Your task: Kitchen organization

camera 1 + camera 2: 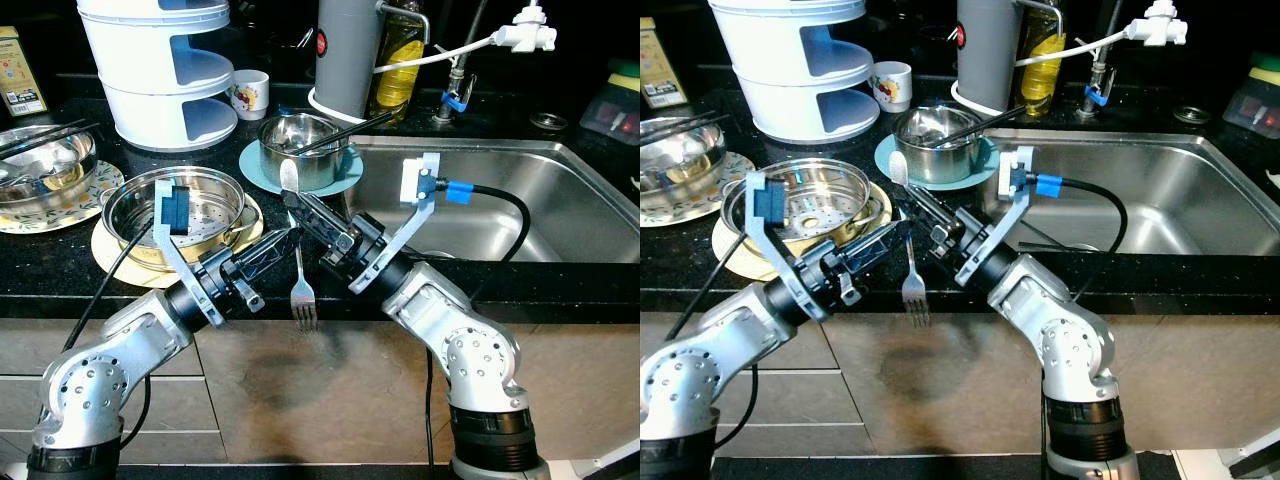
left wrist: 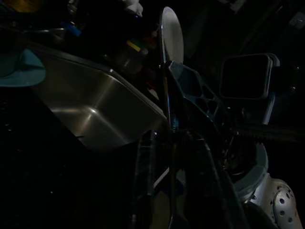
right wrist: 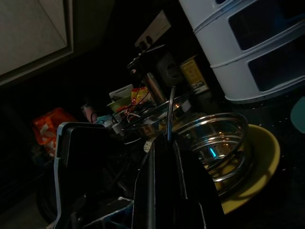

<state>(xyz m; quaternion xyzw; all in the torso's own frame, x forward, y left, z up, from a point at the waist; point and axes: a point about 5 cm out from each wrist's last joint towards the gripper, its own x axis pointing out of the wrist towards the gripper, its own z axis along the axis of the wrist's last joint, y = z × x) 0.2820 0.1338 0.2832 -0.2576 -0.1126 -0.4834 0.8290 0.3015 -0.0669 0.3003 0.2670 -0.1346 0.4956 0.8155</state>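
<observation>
Left claw: my left claw (image 1: 268, 250) reaches in from the left at the bench (image 1: 60, 270) edge, fingers slightly open at the fork (image 1: 303, 285) handle, not holding it, as far as I can judge.
Fork: it hangs tines down, just off the bench front, between my two claws.
Right claw: my right claw (image 1: 312, 215) is clamped on the fork (image 1: 288, 178), handle end raised toward the steel pot (image 1: 300, 145).
Handling: the fork looks light, stiff, polished and slippery; I judge mid-handle the safest hold, squarely across the flat.
Steamer pan: steamer pan (image 1: 205, 205) sits on its yellow plate (image 1: 120, 262), close behind my left claw.
</observation>
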